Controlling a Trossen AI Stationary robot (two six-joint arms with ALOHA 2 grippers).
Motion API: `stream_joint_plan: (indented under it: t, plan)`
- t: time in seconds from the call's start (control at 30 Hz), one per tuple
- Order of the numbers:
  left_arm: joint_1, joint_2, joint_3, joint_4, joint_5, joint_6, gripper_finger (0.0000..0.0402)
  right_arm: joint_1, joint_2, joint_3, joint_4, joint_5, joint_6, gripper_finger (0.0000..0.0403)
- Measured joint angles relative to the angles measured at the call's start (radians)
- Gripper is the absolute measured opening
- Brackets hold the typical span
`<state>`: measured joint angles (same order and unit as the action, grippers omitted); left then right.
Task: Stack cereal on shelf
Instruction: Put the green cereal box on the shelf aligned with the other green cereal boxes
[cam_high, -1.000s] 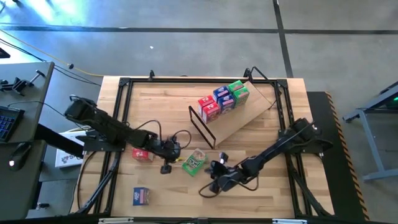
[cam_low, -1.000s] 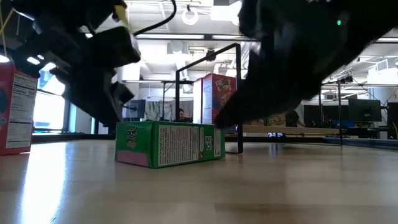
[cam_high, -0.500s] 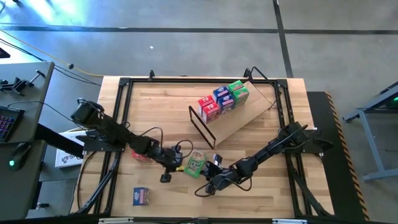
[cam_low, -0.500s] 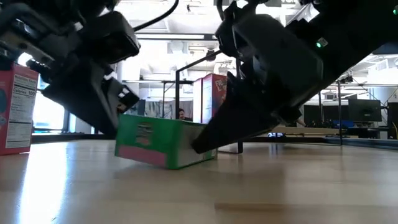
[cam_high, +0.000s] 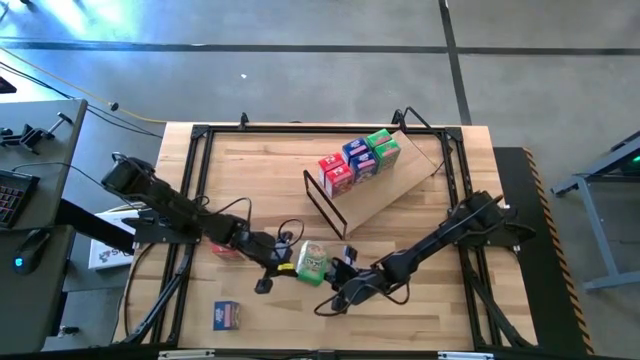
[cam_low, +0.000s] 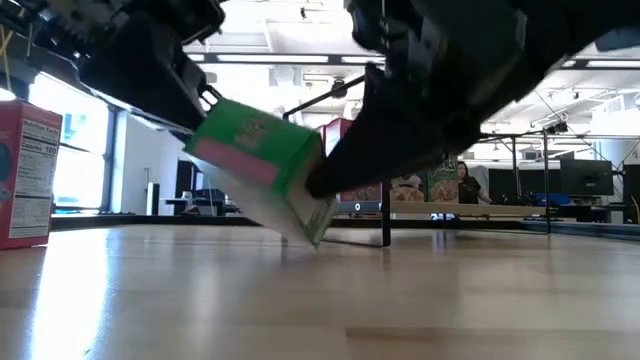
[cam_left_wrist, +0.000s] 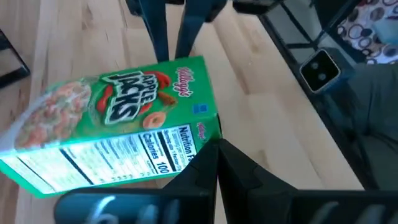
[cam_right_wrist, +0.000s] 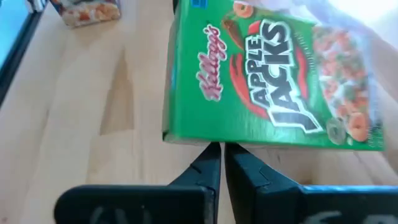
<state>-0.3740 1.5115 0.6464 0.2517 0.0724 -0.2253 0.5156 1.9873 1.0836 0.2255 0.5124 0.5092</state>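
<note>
Green cereal box (cam_high: 312, 262) tilted, one lower edge just above tabletop (cam_high: 430, 310), wedged between left claw (cam_high: 283, 262) and right claw (cam_high: 345, 270), both pinched together. Shelf (cam_high: 385, 190) behind; bare wood in front.

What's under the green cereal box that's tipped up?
Just air. The green cereal box is tilted, its lower corner just above the table. The left gripper and right gripper press it from both sides. Their fingertips are hidden.
</note>
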Motion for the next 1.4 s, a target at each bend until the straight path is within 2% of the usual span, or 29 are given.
stream_joint_plan:
  t: [0.3, 0.53, 0.77, 1.0, 1.4]
  plan:
    - [0.004, -0.037, -0.001, 0.008, -0.014, -0.011, 0.0001, -0.004, -0.081, 0.000, -0.068, -0.021, -0.013, 0.0016]
    - [0.025, -0.037, -0.003, 0.003, -0.071, -0.051, 0.0001, -0.020, -0.096, 0.000, -0.076, -0.102, 0.072, 0.0016]
    - [0.064, -0.035, -0.003, 0.006, -0.080, -0.137, 0.0001, -0.034, -0.097, 0.002, -0.050, -0.143, 0.180, 0.0016]
    - [0.076, -0.035, -0.003, 0.020, -0.036, -0.184, 0.0001, -0.034, -0.110, 0.003, -0.045, -0.159, 0.223, 0.0016]
    - [0.084, -0.037, -0.001, 0.051, 0.040, -0.190, 0.0001, -0.052, -0.138, 0.003, -0.172, -0.138, 0.278, 0.0016]
